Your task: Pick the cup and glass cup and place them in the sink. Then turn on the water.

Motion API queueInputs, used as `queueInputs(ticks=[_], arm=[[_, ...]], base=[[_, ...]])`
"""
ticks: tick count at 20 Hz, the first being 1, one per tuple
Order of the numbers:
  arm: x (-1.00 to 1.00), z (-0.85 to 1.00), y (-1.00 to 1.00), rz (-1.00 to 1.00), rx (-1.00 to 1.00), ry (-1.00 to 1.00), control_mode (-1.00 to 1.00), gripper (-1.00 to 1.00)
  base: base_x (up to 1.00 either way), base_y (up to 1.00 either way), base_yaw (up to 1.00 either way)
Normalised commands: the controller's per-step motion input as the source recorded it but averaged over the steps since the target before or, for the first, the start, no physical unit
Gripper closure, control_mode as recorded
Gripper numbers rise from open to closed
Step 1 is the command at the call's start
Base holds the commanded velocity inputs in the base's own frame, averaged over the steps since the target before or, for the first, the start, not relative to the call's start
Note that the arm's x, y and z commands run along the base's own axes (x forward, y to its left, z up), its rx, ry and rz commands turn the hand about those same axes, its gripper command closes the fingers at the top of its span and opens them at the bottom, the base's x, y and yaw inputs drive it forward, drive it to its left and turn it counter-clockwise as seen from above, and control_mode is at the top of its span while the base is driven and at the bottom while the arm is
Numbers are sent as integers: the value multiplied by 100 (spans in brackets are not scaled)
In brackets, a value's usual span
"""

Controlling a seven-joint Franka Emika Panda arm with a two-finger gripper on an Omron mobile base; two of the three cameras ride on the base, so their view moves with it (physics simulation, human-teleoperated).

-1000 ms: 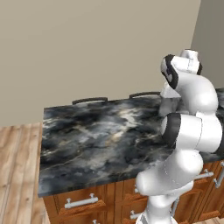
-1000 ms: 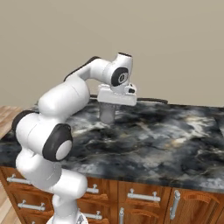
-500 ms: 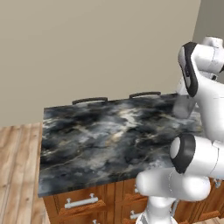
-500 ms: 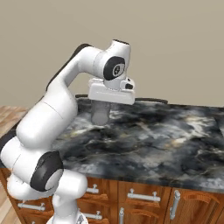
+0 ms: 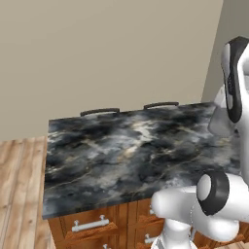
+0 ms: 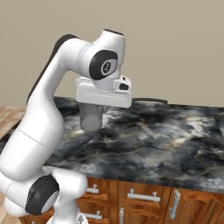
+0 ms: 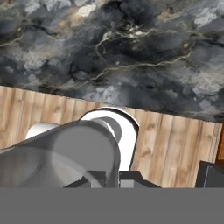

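One glass cup (image 6: pixel 92 116) in fingers (image 7: pixel 94 178)

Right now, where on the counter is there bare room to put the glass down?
The marble counter lies bare from its left edge to the far handles. Only the right end is crowded, where the tool holds the glass cup above it.

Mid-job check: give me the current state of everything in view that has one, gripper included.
gripper: shut on the glass cup.
glass cup: held under the hand, upright, in the air, not resting on the countertop; looks empty.
cabinet drawers: closed.
cabinet door: closed.
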Motion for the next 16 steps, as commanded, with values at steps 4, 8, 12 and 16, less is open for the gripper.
queueInputs(ticks=[4, 8, 12, 16], arm=[[-21, 0, 20, -5, -3, 0, -100, 100], [0, 0, 30, -3, -6, 0, -100, 100], [0, 0, 0, 0, 0, 0, -100, 100], [0, 0, 0, 0, 0, 0, 100, 100]], base=[[0, 0, 0], [0, 0, 0], [0, 0, 0], [-39, 0, 0]])
